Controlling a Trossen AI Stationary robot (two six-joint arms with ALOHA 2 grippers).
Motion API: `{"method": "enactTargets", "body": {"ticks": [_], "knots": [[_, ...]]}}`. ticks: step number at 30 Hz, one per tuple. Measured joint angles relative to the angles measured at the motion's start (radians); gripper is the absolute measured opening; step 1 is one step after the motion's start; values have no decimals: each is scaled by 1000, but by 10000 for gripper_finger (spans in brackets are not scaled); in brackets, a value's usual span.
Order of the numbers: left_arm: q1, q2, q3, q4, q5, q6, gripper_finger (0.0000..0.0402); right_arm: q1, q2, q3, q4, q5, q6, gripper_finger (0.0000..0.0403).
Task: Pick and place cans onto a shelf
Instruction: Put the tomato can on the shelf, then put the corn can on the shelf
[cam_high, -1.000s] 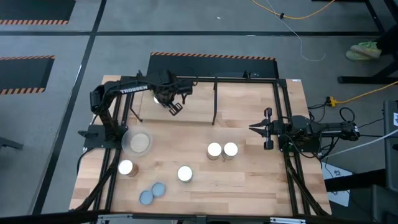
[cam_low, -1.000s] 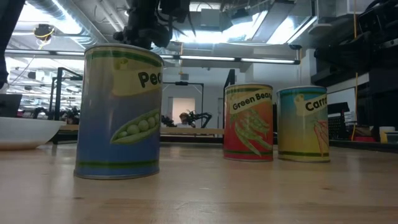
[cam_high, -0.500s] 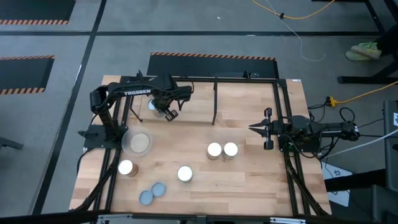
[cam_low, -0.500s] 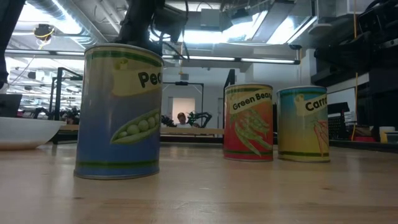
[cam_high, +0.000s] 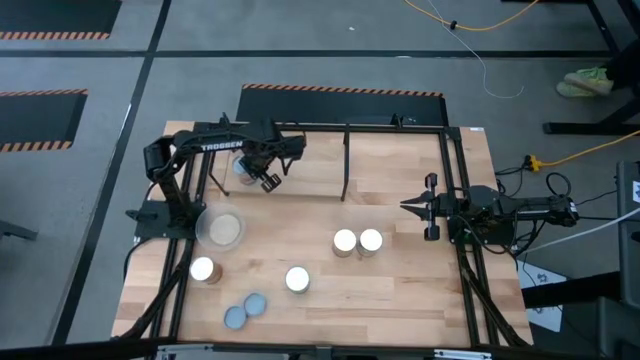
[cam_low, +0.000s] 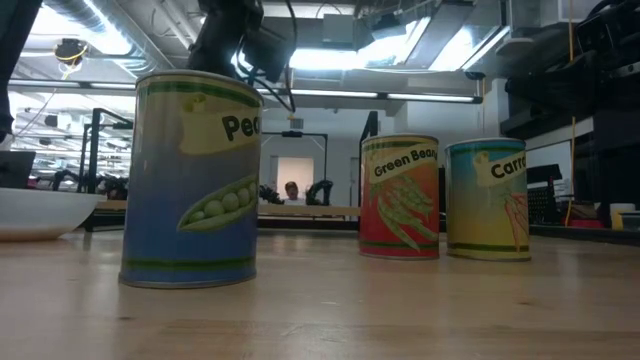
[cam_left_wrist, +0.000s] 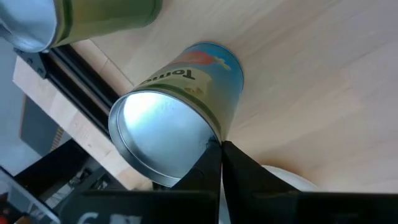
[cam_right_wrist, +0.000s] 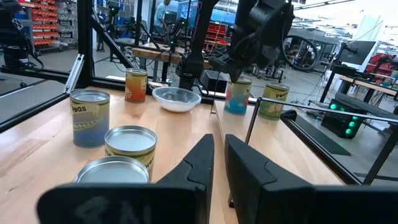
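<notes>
Grey floor (cam_high: 330, 40) with orange-black hazard stripes (cam_high: 340, 90), a yellow cable (cam_high: 480, 25) (loosely coiled); bright ceiling lights (cam_low: 330, 50), a person (cam_low: 291, 189) far behind.

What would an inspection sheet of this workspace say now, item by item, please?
Surface: wooden table, no spill seen.
Job's things: six cans on the table; blue can and green can on the shelf.
Clutter: pale dish near the left arm's base.
Grippers: left tool at the blue can's top rim; right tool slightly open, idle at the table's right side.
Cables: yellow cable on the floor.
Surroundings: a person far behind the table.
</notes>
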Motion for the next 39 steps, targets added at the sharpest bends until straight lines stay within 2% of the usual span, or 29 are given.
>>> {"method": "enactTargets", "body": {"ticks": [20,33,39], "knots": [[1,0,0,7,-26,0,72,0,0,0,0,0,0,45],[-2,0,2,2,-10,-5,73,0,0,0,0,0,0,45],[-20,-13,70,1,-10,-8,70,0,0,0,0,0,0,45]]}}
